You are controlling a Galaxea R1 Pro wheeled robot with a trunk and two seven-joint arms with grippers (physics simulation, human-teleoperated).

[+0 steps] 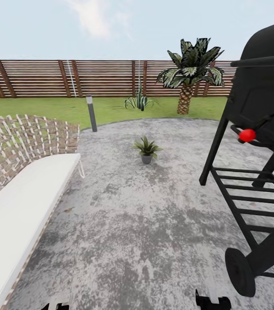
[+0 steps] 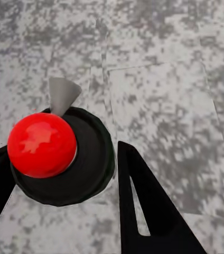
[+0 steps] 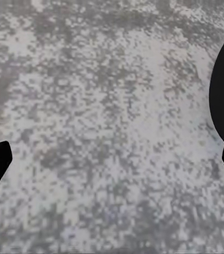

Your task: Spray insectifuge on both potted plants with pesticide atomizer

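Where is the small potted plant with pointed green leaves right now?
In the head view, the potted plant stands on the grey gravelly patio near centre, between the grey bollard lamp and the black barbecue grill.

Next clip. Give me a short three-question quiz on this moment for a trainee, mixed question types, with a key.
1. True or false: the potted plant stands on the lawn.
2. Multiple choice: in the left wrist view, what sits between the fingers of the left claw? A) a trowel B) the pesticide atomizer C) a watering can
3. Fill in: the right claw is ____, with bare ground between its fingers.

Key
1. False: it stands on the grey patio.
2. B: red cap, grey nozzle, dark body.
3. open
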